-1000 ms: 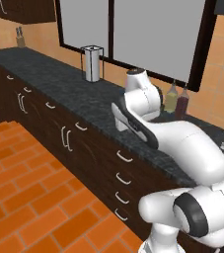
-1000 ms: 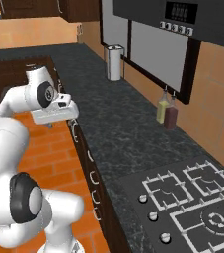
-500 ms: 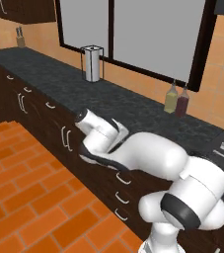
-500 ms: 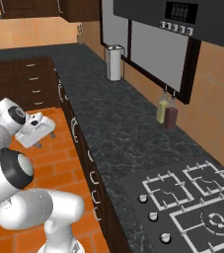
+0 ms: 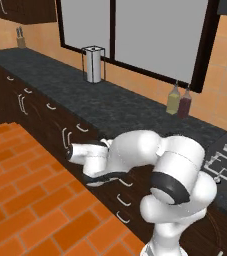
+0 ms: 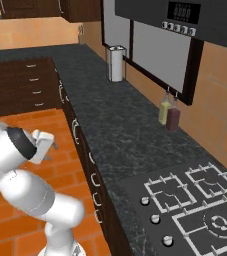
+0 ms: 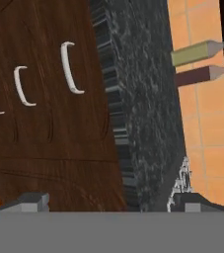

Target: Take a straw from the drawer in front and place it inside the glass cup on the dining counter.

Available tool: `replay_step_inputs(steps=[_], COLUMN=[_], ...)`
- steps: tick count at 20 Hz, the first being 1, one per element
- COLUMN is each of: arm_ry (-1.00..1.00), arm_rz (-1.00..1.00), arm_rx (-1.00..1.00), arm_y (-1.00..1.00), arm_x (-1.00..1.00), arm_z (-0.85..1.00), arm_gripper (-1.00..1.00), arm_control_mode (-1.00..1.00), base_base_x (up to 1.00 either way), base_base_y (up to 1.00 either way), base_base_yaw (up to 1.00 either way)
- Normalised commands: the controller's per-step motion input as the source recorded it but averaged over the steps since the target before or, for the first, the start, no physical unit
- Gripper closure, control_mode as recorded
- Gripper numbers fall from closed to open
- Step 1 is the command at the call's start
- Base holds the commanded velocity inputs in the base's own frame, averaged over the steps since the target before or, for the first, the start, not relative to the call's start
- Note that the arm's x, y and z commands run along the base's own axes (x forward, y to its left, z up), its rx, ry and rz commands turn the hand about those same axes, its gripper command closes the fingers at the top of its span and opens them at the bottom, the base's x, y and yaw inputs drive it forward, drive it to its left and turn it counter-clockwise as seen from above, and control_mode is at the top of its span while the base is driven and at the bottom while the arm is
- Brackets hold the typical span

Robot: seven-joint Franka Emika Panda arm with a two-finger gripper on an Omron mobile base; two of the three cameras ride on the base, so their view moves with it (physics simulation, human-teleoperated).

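The gripper (image 7: 108, 200) stands wide apart and empty, low in frame, facing the dark drawer (image 7: 49, 123) front with pale handles.

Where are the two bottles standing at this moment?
In the left base view, the two bottles stand side by side on the black worktop against the tiled wall, below the right end of the window and left of the stove.

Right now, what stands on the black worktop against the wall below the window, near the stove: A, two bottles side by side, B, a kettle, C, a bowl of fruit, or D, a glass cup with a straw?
A: two bottles, one yellowish-green and one dark red, stand side by side on the black worktop against the tiled wall, a little before the stove.
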Motion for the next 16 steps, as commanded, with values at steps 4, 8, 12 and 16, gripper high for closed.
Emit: replay_step_inputs(steps=[4,8,12,16], arm_ry=[-0.04,-0.02,-0.04,-0.07], arm_rz=[0.02,0.00,0.00,0.00], arm_rx=[-0.18,-0.12,-0.10,-0.07], arm_y=[-0.22,-0.36,-0.23,-0.09], arm_x=[0.20,0.38,0.41,0.36], arm_z=[-0.49,-0.35,-0.31,-0.31], arm_gripper=[-1.00,-1.00,-1.00,-1.00], arm_control_mode=[-1.00,-1.00,-1.00,-1.00], base_base_x=[0.00,0.00,0.00,0.00], base_base_y=[0.00,0.00,0.00,0.00], base_base_yaw=[0.00,0.00,0.00,0.00])
